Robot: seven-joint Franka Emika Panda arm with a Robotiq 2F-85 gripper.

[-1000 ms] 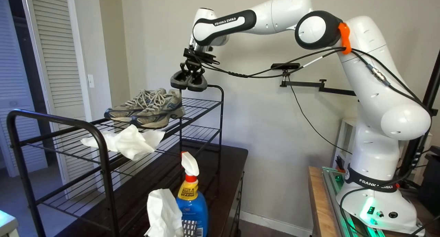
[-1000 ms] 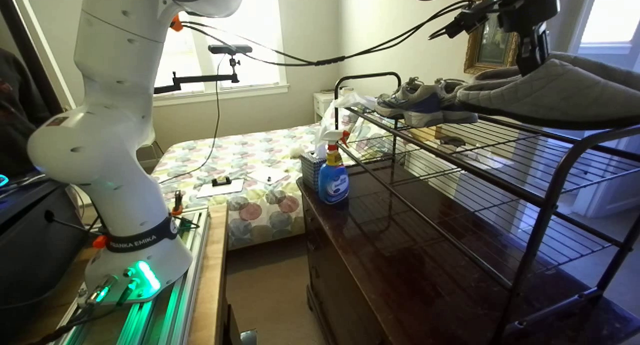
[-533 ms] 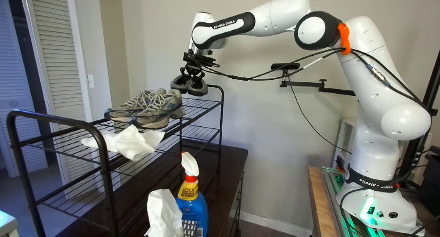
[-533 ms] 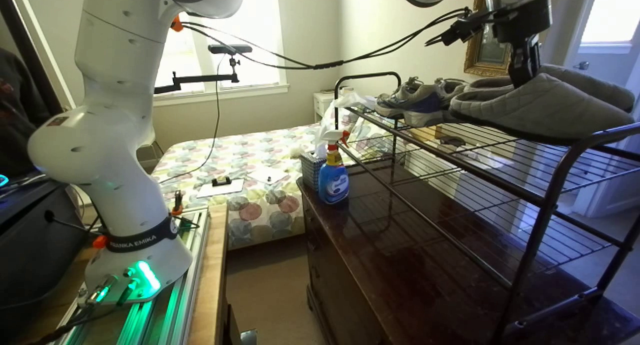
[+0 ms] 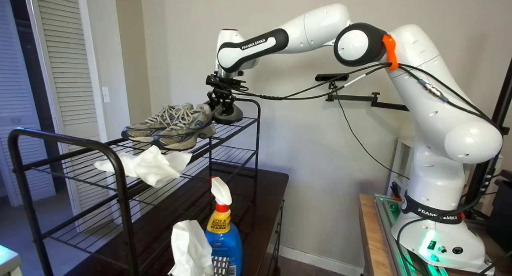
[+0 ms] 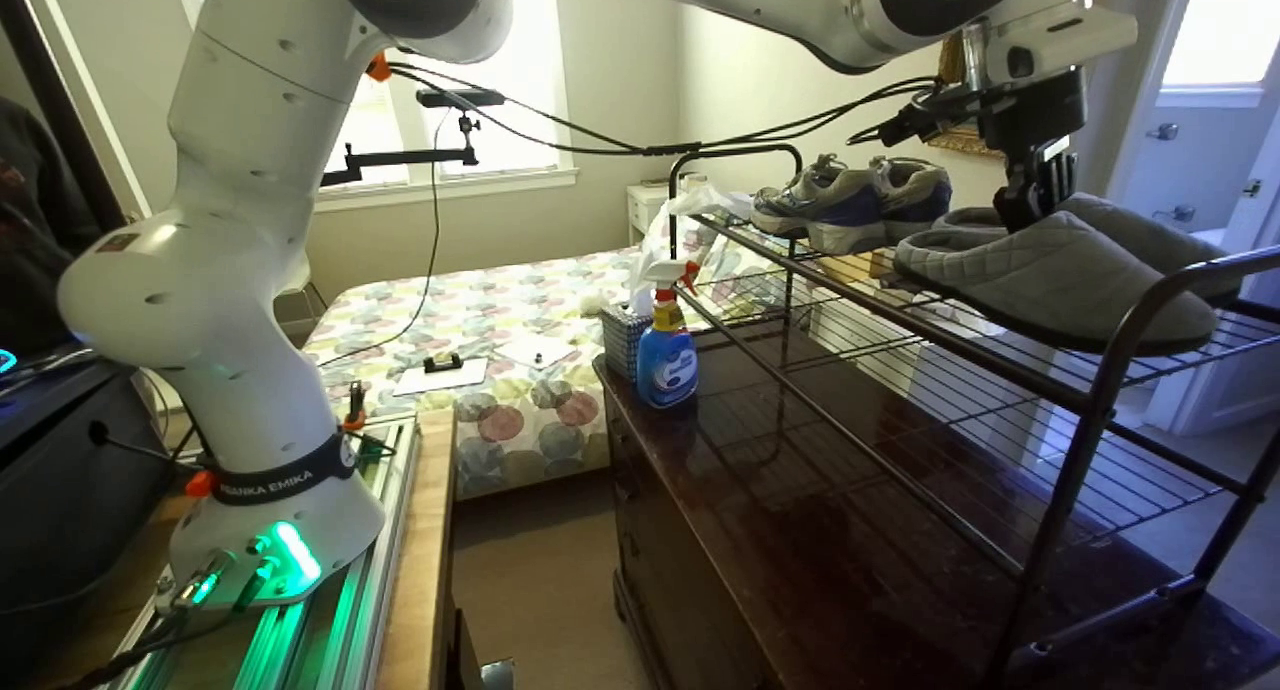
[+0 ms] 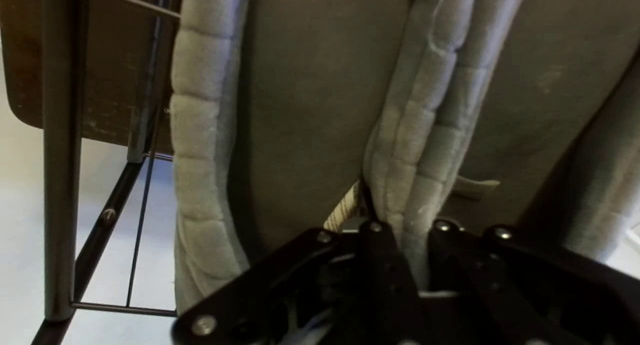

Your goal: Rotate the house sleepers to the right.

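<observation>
The house sleepers are a pair of grey quilted slip-on slippers (image 6: pixel 1060 280) side by side, toes toward the rack's end bar in an exterior view. They also show, partly hidden, in an exterior view (image 5: pixel 229 115). My gripper (image 7: pixel 400 235) is shut on the adjoining inner sides of both slippers (image 7: pixel 412 135), which run between its fingers in the wrist view. The gripper stands above the pair in both exterior views (image 5: pixel 222 102) (image 6: pixel 1035 210). The slippers are at the level of the rack's top shelf (image 6: pixel 970 320); I cannot tell whether their soles fully rest on it.
Laced sneakers (image 5: pixel 172 126) stand on the same shelf close beside the slippers. White tissue (image 5: pixel 150 164) lies farther along the shelf. The raised end bar (image 6: pixel 1110 370) stands near the slipper toes. A blue spray bottle (image 6: pixel 667 355) and tissue box (image 6: pixel 625 340) stand on the dresser below.
My gripper has moved down with both slippers still held, bringing them from above the rack to its top shelf. The sneakers have not moved.
</observation>
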